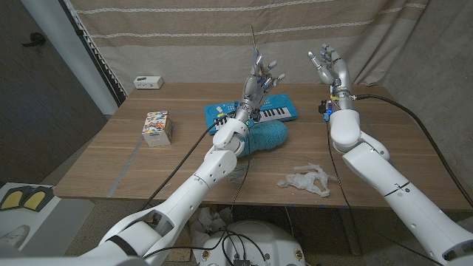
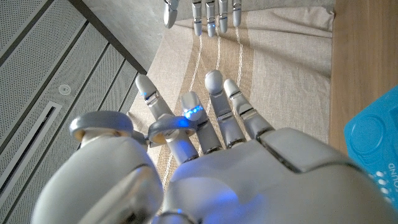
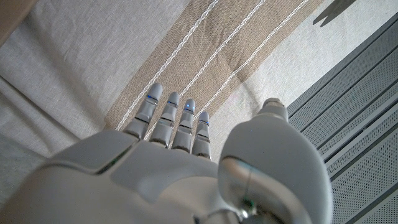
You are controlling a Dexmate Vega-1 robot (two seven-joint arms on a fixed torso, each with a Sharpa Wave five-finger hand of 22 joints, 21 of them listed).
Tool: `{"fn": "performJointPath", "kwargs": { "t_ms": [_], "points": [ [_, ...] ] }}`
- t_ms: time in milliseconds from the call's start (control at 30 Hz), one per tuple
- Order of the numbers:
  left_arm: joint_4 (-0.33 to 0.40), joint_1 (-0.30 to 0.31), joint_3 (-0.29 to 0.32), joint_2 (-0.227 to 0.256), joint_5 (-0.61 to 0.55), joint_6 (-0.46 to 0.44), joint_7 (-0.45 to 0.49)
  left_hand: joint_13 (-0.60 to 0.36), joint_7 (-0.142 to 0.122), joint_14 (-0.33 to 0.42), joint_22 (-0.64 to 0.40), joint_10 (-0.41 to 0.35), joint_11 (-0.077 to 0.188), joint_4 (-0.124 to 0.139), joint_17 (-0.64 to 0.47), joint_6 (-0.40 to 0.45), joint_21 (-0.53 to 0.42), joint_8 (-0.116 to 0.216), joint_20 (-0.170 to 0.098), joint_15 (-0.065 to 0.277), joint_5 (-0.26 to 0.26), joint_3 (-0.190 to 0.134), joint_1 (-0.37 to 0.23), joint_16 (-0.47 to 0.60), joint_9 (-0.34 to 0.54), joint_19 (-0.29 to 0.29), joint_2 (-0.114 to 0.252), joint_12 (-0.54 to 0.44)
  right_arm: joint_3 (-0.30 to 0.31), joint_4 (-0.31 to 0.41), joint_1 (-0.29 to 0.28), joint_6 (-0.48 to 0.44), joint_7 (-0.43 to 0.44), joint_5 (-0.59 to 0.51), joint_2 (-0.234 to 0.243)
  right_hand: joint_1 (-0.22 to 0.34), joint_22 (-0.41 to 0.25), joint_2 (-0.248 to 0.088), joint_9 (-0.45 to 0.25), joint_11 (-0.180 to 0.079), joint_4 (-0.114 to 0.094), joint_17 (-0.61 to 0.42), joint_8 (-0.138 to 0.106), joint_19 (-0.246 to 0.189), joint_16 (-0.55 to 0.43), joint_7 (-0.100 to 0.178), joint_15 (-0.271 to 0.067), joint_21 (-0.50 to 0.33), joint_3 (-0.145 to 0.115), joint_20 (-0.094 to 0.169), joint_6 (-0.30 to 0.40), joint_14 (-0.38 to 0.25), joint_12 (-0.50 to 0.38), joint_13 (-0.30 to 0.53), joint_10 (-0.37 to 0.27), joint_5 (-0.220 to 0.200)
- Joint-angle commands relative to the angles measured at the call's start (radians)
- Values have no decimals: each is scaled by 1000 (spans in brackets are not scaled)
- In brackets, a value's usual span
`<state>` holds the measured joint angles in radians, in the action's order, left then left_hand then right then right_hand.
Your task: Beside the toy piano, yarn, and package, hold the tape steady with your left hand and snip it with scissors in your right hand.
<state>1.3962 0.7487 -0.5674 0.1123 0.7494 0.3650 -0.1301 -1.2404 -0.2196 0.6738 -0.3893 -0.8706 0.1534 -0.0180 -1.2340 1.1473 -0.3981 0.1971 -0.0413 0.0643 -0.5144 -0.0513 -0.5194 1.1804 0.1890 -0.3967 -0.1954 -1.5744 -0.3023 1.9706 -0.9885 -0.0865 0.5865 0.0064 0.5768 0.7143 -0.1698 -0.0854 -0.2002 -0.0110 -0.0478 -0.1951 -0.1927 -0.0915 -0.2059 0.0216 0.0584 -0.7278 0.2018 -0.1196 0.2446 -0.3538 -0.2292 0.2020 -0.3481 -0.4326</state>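
Note:
My left hand (image 1: 262,77) is raised above the blue toy piano (image 1: 284,111), well off the table. The blades of a pair of scissors rise from it against the curtain. In the left wrist view its thumb (image 2: 163,127) and a finger (image 2: 189,112) are at the scissors' two handle loops. My right hand (image 1: 330,65) is raised to the right of it at about the same height, with its fingers spread and nothing in it. Its fingertips (image 2: 211,15) show in the left wrist view. Teal yarn (image 1: 267,137) lies in front of the piano. The package (image 1: 157,127) stands at the table's left.
A small blue and yellow thing (image 1: 325,109) sits on my right wrist; I cannot tell what it is. Crumpled white plastic (image 1: 307,179) lies near the front edge. A white box (image 1: 148,81) stands at the back left. A beige curtain (image 1: 185,37) hangs behind the table.

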Motion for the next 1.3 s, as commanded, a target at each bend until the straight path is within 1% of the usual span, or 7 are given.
{"fn": "performJointPath", "kwargs": {
  "t_ms": [33,600,700,800,967,1200,1300],
  "points": [
    [-45,-29,-14,13,-60,-18,33,-4,83,2,1,-58,53,-16,-4,-98,5,-5,5,141,6,31,-5,10,2,-7,1,-4,-4,4,7,-5,5,-15,-2,-11,-6,1,0,-4,0,-3,-6,-4,-5,-2,-2,2,7,-4,-10,-10,-4,1,1,2],
    [-98,-50,-28,8,-107,-23,55,-4,114,2,7,-48,54,-22,-3,-117,12,-7,13,140,48,118,31,47,5,-21,-3,-6,-7,17,2,-11,23,-49,-6,-43,-6,16,0,-11,-10,-3,-6,-8,-8,-4,-2,14,24,-10,-12,-17,-5,1,0,7],
    [-114,-59,-36,11,-144,-1,64,-4,121,-13,11,-38,54,-24,6,-124,19,-4,19,141,90,191,62,57,6,-27,-1,-6,-8,22,0,-13,23,-53,-7,-48,-6,18,0,-10,-12,-3,-6,-9,-8,-5,-1,15,27,-12,-12,-16,-5,1,0,8],
    [-123,-64,-39,12,-164,7,71,-4,126,-17,12,-37,54,-26,9,-127,19,-4,23,141,107,217,70,59,6,-33,-2,-7,-9,26,-2,-14,24,-56,-8,-54,-6,21,0,-9,-14,-3,-5,-10,-7,-5,-1,17,30,-14,-13,-16,-5,1,0,9],
    [-122,-66,-41,22,-177,11,65,-5,153,-18,15,-34,53,-36,20,-142,16,-4,27,141,179,332,106,67,5,-70,-2,-7,-10,32,-4,-17,26,-62,-10,-63,-6,24,0,-8,-17,-4,-5,-10,-8,-5,0,21,34,-16,-15,-17,-5,1,0,10],
    [-108,-72,-43,45,-185,-21,63,-5,178,-4,16,-30,50,-41,28,-149,15,-4,41,140,242,408,140,70,4,-91,-1,-6,-9,38,-8,-17,27,-67,-12,-77,-6,26,0,-14,-22,-4,-4,-11,-8,-5,1,27,40,-18,-17,-18,-5,1,1,11],
    [-106,-80,-47,57,-197,-26,55,-5,191,-10,17,-24,48,-42,50,-173,17,-10,51,136,261,416,151,54,3,-93,-2,-6,-9,39,-10,-14,29,-72,-12,-81,-6,27,0,-12,-23,-4,-4,-12,-8,-6,1,29,42,-18,-19,-18,-5,0,1,11]
  ]
}}
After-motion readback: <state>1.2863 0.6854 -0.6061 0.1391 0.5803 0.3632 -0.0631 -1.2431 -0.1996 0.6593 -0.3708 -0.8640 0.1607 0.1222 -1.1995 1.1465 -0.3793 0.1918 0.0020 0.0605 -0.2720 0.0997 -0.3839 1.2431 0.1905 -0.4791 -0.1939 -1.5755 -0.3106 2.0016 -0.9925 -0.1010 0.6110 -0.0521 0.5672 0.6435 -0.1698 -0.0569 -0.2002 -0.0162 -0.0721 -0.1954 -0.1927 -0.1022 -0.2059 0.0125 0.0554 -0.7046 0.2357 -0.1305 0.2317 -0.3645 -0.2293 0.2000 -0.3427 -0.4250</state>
